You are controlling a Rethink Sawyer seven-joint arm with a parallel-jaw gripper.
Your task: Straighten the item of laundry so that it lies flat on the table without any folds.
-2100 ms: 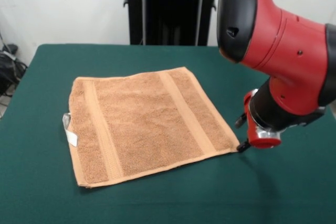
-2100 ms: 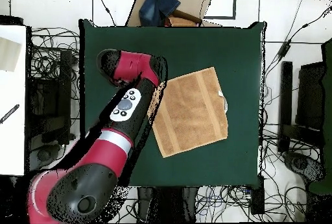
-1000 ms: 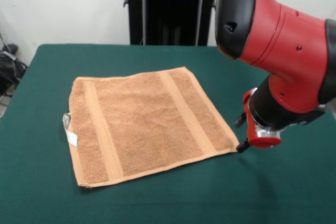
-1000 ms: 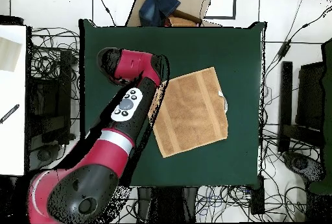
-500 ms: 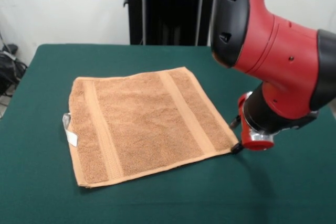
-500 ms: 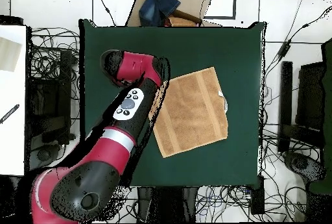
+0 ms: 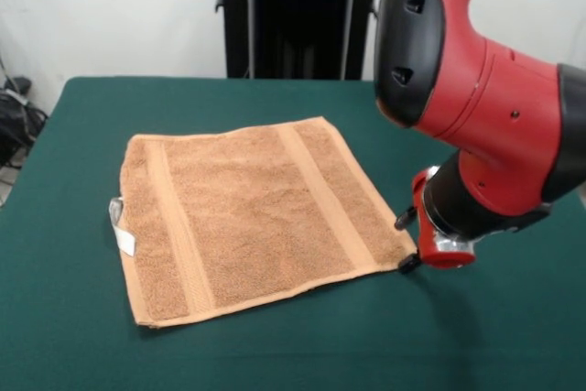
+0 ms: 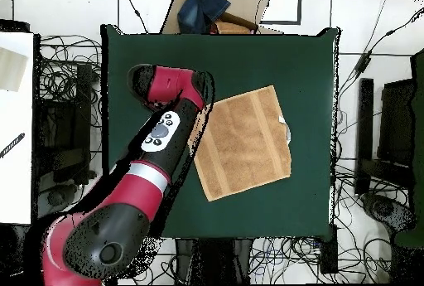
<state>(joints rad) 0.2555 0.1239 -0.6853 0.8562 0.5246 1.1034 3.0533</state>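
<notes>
The small, roughly square orange-tan terry towel (image 7: pixel 252 217) is spread flat near the middle of the large dark green felt-covered table (image 7: pixel 82 345), with two woven bands running across it and no folds seen. A white loop tag (image 7: pixel 120 226) is seen at its left edge in the front view. The black-tipped gripper (image 7: pixel 406 243) of the red and black arm (image 7: pixel 494 107) is held at the towel's front right corner. It is wide open.
</notes>
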